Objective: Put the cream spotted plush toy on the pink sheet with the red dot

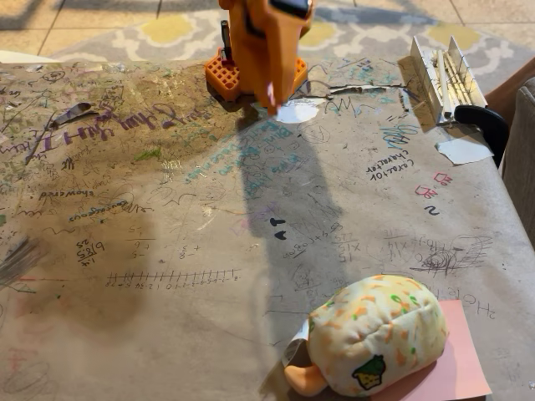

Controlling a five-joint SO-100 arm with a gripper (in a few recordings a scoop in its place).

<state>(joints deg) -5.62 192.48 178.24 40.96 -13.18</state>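
Already the cream spotted plush toy (378, 334) lies on the pink sheet with the red dot (460, 363), overhanging its left edge onto the scribbled table cover (167, 251), dot hidden. Your gripper (271, 93) hangs well beyond the sheet, jaws seemingly closed on nothing. Reaching back risks nudging the soft toy off.

A bench (167, 251) covered in scribbled brown paper fills the scene. Beyond its far edge lies a grey-and-yellow patterned rug (167, 33) on beige floor tiles (42, 25). Broad shadows cross the paper.
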